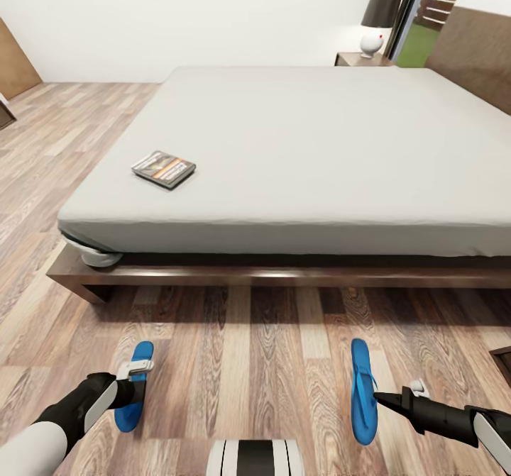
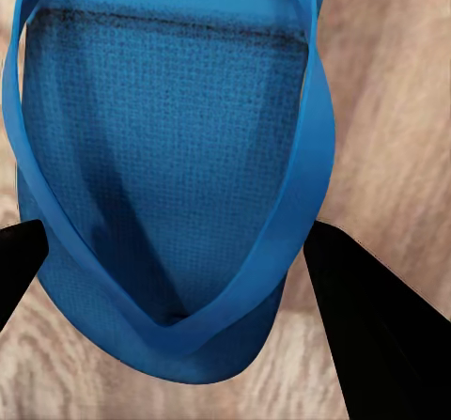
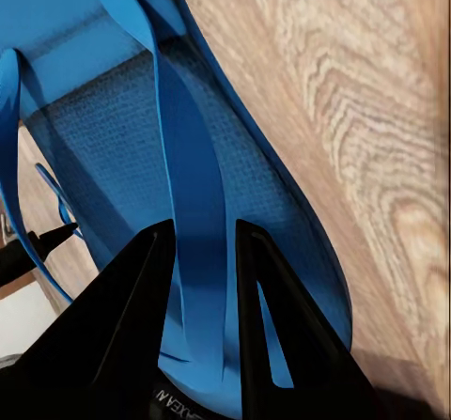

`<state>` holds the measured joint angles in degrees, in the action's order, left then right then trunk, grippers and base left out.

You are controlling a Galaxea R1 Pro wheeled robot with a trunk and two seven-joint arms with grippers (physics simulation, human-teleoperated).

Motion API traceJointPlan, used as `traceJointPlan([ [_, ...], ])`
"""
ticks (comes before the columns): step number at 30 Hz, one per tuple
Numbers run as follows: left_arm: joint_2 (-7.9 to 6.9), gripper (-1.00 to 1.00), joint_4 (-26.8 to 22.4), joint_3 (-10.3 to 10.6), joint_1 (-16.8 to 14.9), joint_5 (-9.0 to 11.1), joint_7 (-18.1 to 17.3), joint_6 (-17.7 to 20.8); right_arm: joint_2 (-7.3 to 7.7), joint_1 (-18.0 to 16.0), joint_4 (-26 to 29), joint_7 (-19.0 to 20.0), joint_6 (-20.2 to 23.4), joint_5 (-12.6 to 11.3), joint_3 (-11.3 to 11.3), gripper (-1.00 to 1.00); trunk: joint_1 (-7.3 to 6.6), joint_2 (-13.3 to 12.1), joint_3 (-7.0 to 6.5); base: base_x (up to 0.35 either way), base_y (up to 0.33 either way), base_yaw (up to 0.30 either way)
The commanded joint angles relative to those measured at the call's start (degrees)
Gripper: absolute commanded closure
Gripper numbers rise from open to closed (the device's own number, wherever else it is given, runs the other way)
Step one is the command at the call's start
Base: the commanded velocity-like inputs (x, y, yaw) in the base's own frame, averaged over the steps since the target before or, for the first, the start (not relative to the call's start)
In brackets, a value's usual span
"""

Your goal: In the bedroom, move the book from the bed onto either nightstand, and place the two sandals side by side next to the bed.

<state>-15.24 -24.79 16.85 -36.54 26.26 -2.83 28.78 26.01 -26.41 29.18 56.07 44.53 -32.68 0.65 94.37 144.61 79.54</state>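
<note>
The book [image 1: 163, 169] lies flat on the bed's grey mattress [image 1: 298, 150], near the corner closest to my left side. One nightstand [image 1: 358, 58] stands at the far side of the bed. Both blue sandals are on the wood floor in front of the bed. My left gripper [image 1: 135, 378] is over the left sandal [image 1: 136, 391]. In the left wrist view that gripper [image 2: 174, 260] is open, its fingers [image 2: 376, 335] on either side of the sandal [image 2: 160, 157]. My right gripper [image 1: 378, 396] [image 3: 202, 237] is shut on a strap [image 3: 193, 204] of the right sandal [image 1: 362, 391], which looks tipped on its edge.
A lamp with a dark shade [image 1: 380, 15] stands on the far nightstand, beside a window. The bed's dark wooden base [image 1: 284, 276] runs across in front of me. About two sandal lengths of plank floor [image 1: 248, 348] separate the two sandals. A dark furniture corner [image 1: 502, 359] shows at right.
</note>
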Motion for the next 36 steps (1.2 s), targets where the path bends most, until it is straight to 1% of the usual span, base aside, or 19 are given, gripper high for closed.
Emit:
traceJointPlan([
  [1,-0.05,1.00,-0.08,0.20,-0.02,-0.07,-0.25,0.22,0.00,-0.03,-0.01,0.23,0.40,-0.20,0.09,1.00,0.01,0.03,0.27,0.000,0.000,0.000],
  [8,-0.05,1.00,-0.08,0.20,-0.02,-0.07,-0.21,0.22,0.01,-0.04,-0.01,0.14,0.38,-0.20,0.07,1.00,0.19,0.13,1.82,0.000,0.000,0.000],
  [20,-0.05,1.00,-0.08,0.20,-0.02,-0.07,-0.16,0.15,0.00,-0.04,-0.01,0.14,0.40,-0.20,0.07,1.00,0.19,0.13,1.82,0.004,0.001,0.000],
  [24,-0.13,1.00,-0.08,0.20,-0.02,-0.07,-0.16,0.14,0.00,-0.03,-0.01,0.15,0.39,-0.20,0.10,1.00,0.19,0.13,1.82,0.183,0.062,0.000],
  [28,-0.14,1.00,-0.08,0.20,-0.02,-0.07,-0.23,0.14,0.00,-0.04,-0.01,0.13,0.39,-0.20,0.08,1.00,0.19,0.13,1.82,0.058,0.029,0.000],
  [36,-0.22,1.00,-0.08,0.20,-0.02,-0.07,-0.23,-0.04,0.00,-0.04,-0.01,0.13,0.38,-0.20,0.11,1.00,0.19,0.13,1.82,0.164,0.214,0.000],
])
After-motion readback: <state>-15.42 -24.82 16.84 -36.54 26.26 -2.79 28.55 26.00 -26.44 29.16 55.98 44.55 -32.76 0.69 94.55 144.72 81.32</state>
